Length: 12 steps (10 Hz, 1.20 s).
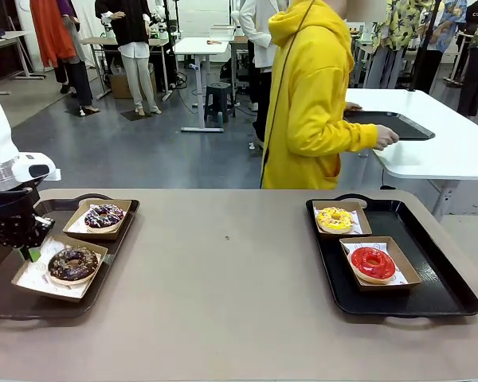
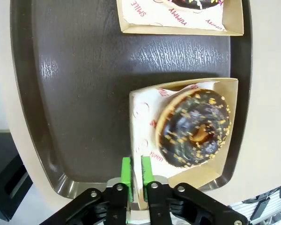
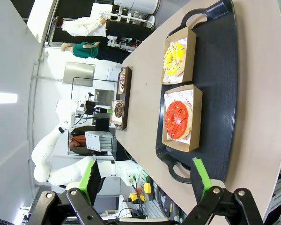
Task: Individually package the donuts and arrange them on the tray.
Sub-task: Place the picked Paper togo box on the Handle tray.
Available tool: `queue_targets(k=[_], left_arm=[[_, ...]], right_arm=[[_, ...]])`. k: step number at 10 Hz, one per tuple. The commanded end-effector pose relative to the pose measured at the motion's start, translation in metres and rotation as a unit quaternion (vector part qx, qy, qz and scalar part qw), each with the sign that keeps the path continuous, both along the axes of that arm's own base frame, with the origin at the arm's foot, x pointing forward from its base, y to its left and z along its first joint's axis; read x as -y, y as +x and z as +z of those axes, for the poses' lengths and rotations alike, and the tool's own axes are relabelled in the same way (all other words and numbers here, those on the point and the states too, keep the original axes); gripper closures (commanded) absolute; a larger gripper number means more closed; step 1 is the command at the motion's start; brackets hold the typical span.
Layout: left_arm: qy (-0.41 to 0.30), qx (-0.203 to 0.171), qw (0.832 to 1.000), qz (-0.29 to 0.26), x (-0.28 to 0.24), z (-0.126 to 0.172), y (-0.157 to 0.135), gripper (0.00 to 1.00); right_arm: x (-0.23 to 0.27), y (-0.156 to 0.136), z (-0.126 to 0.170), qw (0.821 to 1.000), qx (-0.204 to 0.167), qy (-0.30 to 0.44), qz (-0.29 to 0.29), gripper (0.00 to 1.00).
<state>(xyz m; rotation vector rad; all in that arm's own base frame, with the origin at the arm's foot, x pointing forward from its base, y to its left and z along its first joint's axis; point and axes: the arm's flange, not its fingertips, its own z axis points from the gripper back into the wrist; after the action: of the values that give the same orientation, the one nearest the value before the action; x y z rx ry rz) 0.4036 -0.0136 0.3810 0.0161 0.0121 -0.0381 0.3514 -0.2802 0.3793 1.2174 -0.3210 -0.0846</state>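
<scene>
Beige tabletop (image 1: 223, 294) spans the front view, a dark tray at each side and a person in a yellow hoodie (image 1: 307, 95) standing behind, turned toward another table.

Left tray (image 1: 0, 294), lower left of frame: the crumb-topped chocolate donut (image 1: 73, 263) and the sprinkled chocolate donut (image 1: 103, 216), each in its own paper-lined box. Right tray (image 1: 430, 294): the yellow donut (image 1: 334, 219) and the red donut (image 1: 373, 263), also boxed.

Left hand (image 2: 136, 171) sits at the left wall of the crumb donut's box (image 2: 227, 84). In the left wrist view its green pads stand astride that wall; whether they pinch it cannot be told. Right hand (image 3: 147, 180) hangs beside the right tray, fingers wide apart, holding nothing.

Risks, as judged:
- If the pads cling to the cardboard when the arm lifts, the box may tip or drag and the donut slide out.
- A sideways retreat could shove the box against the tray rim, beside which it already lies.
</scene>
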Motion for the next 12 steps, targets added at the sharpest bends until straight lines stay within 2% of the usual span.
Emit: queue_targets(k=[1,2,4,5,6,7,8,9,11,12], left_arm=[[0.015,0.005,1.000,0.006,0.001,0.002,0.006,0.07],[0.015,0.005,1.000,0.006,0.000,0.004,0.005,0.00],[0.014,0.004,1.000,0.008,0.000,0.007,0.003,0.00],[0.012,0.004,1.000,0.007,-0.001,0.009,0.003,0.11],[0.009,0.002,1.000,0.007,-0.001,0.010,0.002,0.39],[0.004,0.002,1.000,0.005,-0.002,0.012,0.000,0.00],[-0.007,0.003,1.000,0.004,-0.005,0.014,0.000,0.20],[-0.025,0.001,1.000,0.001,-0.010,0.017,0.002,0.00],[-0.146,0.022,0.989,-0.019,-0.040,0.041,0.002,0.00],[-0.216,0.040,0.975,-0.027,-0.062,0.058,0.000,0.00]], right_arm=[[0.000,0.000,0.001,1.000,0.001,0.001,0.000,0.00],[0.000,0.000,0.001,1.000,0.001,0.001,0.000,0.00],[0.000,0.000,0.001,1.000,0.001,0.001,0.000,0.00],[0.000,0.000,0.001,1.000,0.001,0.001,0.000,0.00],[0.000,0.000,0.001,1.000,0.001,0.001,0.000,0.00],[0.000,0.000,0.001,1.000,0.001,0.001,0.000,0.00],[0.000,0.000,0.001,1.000,0.001,0.001,0.000,0.00],[0.000,0.000,0.001,1.000,0.001,0.001,0.000,0.00],[0.000,0.000,0.001,1.000,0.001,0.001,0.000,0.00],[0.000,0.000,0.001,1.000,0.001,0.001,0.000,0.00]])
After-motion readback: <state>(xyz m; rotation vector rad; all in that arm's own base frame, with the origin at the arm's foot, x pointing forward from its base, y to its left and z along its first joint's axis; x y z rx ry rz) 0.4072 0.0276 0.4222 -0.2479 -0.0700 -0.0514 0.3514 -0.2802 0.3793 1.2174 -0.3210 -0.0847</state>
